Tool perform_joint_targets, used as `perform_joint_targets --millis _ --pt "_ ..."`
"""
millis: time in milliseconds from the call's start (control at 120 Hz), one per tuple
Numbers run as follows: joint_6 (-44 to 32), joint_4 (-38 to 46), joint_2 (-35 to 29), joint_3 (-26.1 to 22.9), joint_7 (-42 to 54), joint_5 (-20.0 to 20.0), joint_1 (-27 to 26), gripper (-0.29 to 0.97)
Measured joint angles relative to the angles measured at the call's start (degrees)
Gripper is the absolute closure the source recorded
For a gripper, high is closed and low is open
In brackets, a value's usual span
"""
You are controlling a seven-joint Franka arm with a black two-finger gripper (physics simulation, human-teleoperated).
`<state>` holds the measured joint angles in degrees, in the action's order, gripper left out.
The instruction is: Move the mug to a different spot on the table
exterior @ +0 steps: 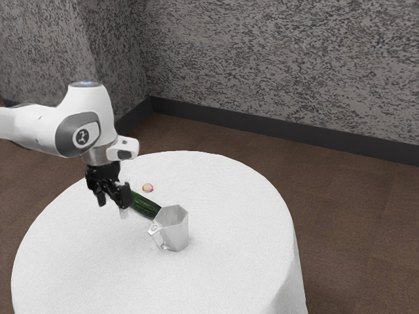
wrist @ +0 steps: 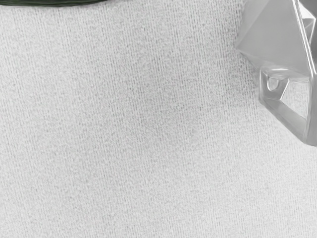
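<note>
mug point(exterior: 173, 227) | grey, faceted, angular handle | upright | near middle of white table point(exterior: 249, 216)

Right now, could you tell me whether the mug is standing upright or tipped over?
Upright: the mug rests on its base on the white table, its open rim facing up and its handle out to the side.

Speckled grey walls point(exterior: 281, 59), brown floor point(exterior: 353, 209), round table point(exterior: 249, 216)

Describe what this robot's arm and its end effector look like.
The arm is smooth white, built of rounded sections. A grey round cap with a small white mark covers one joint. The end effector is black and blocky, with two short fingers.
</note>
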<state>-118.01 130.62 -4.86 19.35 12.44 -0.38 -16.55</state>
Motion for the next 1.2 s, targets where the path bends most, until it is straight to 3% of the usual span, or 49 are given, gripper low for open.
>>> perform_joint_targets --millis 183,358,725,1200 --pt "-9.5 6.1 -1.8 -0.4 -0.4 0.0 -1.4 0.0" --pt "-14.6 8.8 -4.8 -5.4 -3.3 -0.3 -1.8 0.0" --pt "-30.1 15.5 -1.9 -7.9 -11.5 -0.4 -3.2 0.0" --pt "-36.9 16.9 2.1 -7.9 -16.9 -0.5 -3.4 0.0"
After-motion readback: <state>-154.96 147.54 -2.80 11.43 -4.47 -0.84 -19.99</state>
